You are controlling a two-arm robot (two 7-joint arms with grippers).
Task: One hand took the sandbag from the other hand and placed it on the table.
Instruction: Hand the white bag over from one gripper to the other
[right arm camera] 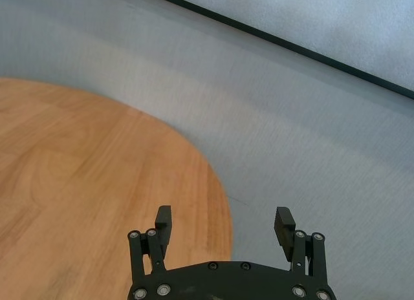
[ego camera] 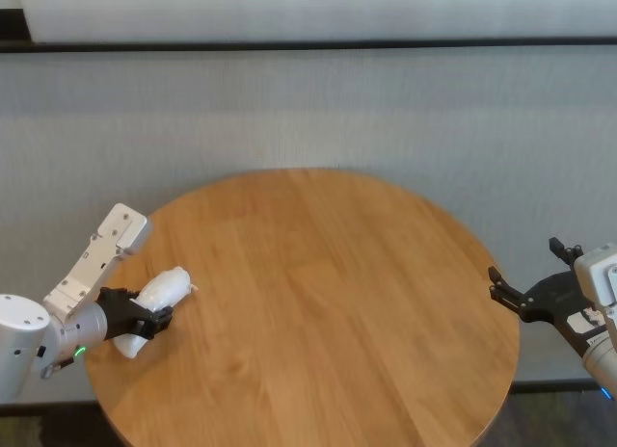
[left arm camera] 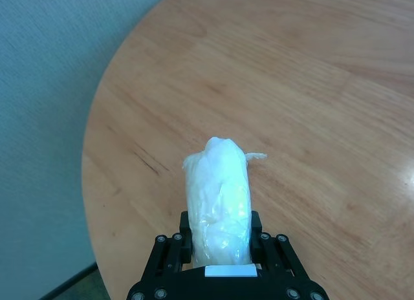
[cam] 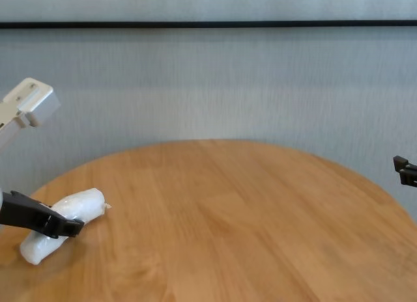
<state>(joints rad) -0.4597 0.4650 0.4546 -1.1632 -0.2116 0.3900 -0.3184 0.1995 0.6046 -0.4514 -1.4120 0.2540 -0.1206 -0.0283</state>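
Nearest you, at about 8 o'clock on the round tabletop (ego camera: 318, 293), the left gripper (ego camera: 154, 320) is clenched around the sandbag (ego camera: 159, 298), biting it roughly mid-length. Its low end sits at or just above the wood near the rim; whether it touches, you cannot tell from these views.

Handling, as a judgement: the sandbag looks soft and granular-filled, so expect it to sag and deform under squeeze, not hold a rigid shape. For its bulk it is likely dense. The shiny clear wrap looks slippery, and the loose twisted end (left arm camera: 255, 156) is a poor place to take hold. Take it across the body on the free upper half, beyond the left gripper's fingers (left arm camera: 173, 245), where the section is fullest.

Orientation: its long axis runs from about 7 o'clock up toward 1 o'clock, tilted, with the twisted end raised and pointing inward toward the tabletop's centre; in the chest view that end is the higher one.

Farther off, at about 3 o'clock just past the rim, the right gripper (ego camera: 525, 295) hangs released, jaws spread wide and empty, well apart from the sandbag.
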